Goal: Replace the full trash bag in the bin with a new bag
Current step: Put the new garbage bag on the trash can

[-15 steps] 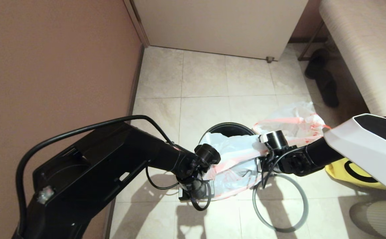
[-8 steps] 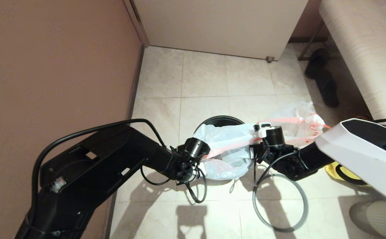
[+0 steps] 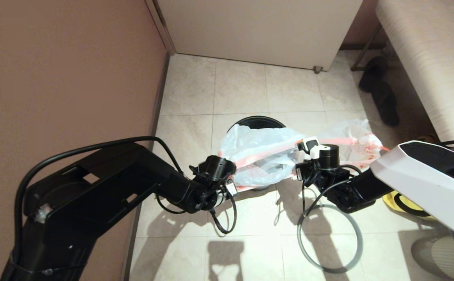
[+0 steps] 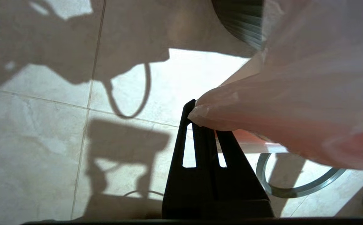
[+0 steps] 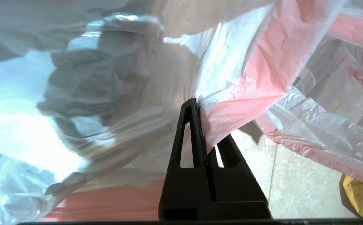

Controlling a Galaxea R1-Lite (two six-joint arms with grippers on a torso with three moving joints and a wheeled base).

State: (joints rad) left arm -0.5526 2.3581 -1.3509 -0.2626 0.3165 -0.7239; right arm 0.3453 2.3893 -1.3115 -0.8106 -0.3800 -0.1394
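The new bag (image 3: 262, 152), plain translucent film with a pink-red band, hangs stretched between both grippers over the round black bin (image 3: 256, 121), hiding most of its mouth. My left gripper (image 3: 230, 188) is shut on the bag's near-left rim; its tips (image 4: 197, 115) pinch the pink edge (image 4: 294, 109), with the bin's ribbed wall (image 4: 241, 22) beyond. My right gripper (image 3: 298, 168) is shut on the rim's right side, its jaws (image 5: 200, 112) closed on pink film (image 5: 237, 112). The full trash bag (image 3: 352, 136) sits on the floor right of the bin, a label showing through (image 5: 334, 87).
The grey hoop (image 3: 328, 238) lies flat on the tiles at the near right, also visible in the left wrist view (image 4: 294, 189). A yellow fabric bag (image 3: 403, 203) sits under my right arm. Dark slippers (image 3: 379, 93) and a bench (image 3: 426, 58) stand right; a wall runs along the left.
Both grippers have moved away from me and further apart, carrying the new bag from the bin's near side to over its mouth and stretching it wider.
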